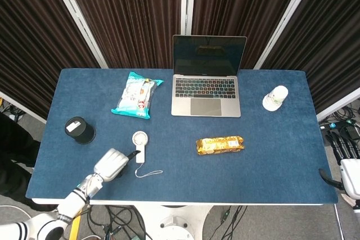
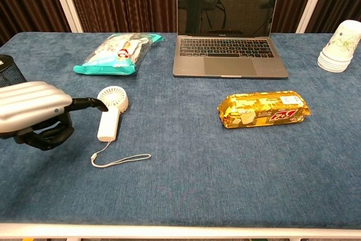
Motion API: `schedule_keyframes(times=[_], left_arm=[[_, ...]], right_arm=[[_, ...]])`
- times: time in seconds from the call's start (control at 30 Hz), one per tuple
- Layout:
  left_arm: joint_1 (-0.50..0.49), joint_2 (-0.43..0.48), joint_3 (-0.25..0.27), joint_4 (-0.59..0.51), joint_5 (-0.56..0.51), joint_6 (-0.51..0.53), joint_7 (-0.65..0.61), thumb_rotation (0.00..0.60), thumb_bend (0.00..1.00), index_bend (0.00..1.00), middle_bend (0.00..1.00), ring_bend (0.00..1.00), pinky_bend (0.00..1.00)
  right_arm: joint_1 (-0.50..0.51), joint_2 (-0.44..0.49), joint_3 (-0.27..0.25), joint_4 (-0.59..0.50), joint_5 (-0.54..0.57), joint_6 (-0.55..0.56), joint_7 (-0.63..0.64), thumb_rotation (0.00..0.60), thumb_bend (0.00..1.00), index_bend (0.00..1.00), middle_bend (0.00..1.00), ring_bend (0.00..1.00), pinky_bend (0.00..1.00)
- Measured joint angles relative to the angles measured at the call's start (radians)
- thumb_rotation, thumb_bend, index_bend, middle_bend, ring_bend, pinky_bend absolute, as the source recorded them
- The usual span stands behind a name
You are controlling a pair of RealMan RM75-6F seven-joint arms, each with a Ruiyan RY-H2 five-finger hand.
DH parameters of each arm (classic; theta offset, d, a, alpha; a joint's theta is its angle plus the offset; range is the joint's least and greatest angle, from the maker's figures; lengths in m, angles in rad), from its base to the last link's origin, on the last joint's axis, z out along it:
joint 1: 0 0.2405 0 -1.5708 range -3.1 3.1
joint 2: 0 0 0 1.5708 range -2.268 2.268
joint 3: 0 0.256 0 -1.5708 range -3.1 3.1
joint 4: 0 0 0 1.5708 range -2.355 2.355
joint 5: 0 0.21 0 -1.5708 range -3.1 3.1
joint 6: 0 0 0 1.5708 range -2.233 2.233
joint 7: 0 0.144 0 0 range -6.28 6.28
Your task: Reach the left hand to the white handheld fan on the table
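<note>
The white handheld fan (image 1: 139, 146) lies flat on the blue table (image 1: 270, 155), round head away from me, its white cord (image 1: 148, 172) trailing near the front edge. In the chest view the fan (image 2: 109, 114) sits left of centre. My left hand (image 1: 113, 163) hovers just left of the fan's handle and holds nothing. In the chest view the left hand (image 2: 34, 114) has one dark finger stretched out, its tip almost at the top of the fan's handle, and the other fingers bent underneath. My right hand (image 1: 349, 171) hangs off the table's right edge, fingers spread, empty.
A black cylindrical container (image 1: 79, 130) stands behind the left hand. A teal snack bag (image 1: 136, 95) and an opened laptop (image 1: 207, 88) lie further back. A gold biscuit pack (image 1: 220, 145) lies right of the fan. Stacked paper cups (image 1: 275, 98) stand at the far right.
</note>
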Motion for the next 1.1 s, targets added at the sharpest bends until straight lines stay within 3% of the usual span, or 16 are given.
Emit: schedule_keyframes(times=[1.1], left_arm=[[-0.045, -0.056, 0.011, 0.062, -0.109, 0.005, 0.066, 0.600, 0.61, 0.13, 0.85, 0.82, 0.77]], right_arm=[[-0.004, -0.006, -0.002, 0.017, 0.001, -0.001, 0.009, 0.600, 0.20, 0.00, 0.00, 0.00, 0.00]])
